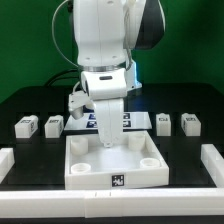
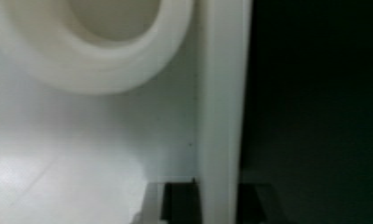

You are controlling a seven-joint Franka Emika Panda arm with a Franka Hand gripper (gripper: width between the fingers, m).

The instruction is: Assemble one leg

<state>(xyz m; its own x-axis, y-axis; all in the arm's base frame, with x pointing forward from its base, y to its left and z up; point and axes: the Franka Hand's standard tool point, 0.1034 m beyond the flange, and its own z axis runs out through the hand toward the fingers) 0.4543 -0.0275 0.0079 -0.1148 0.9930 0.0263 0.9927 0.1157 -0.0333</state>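
Note:
The large white square tray piece (image 1: pixel 112 165) with round corner sockets lies at the front middle. My gripper (image 1: pixel 105 142) is down at its far wall. In the wrist view my gripper (image 2: pixel 220 203) has one dark finger (image 2: pixel 179 203) on each side of the tray's upright wall (image 2: pixel 220 110), both touching it, and a round socket (image 2: pixel 94 40) lies close by. Four small white legs stand apart from the gripper: two on the exterior view's left (image 1: pixel 27 126) (image 1: pixel 53 124) and two on its right (image 1: pixel 165 121) (image 1: pixel 189 122).
The marker board (image 1: pixel 135 119) lies behind the tray, partly hidden by the arm. White rail pieces sit at the exterior view's left (image 1: pixel 6 160) and right (image 1: pixel 211 160) front edges. The table top is black.

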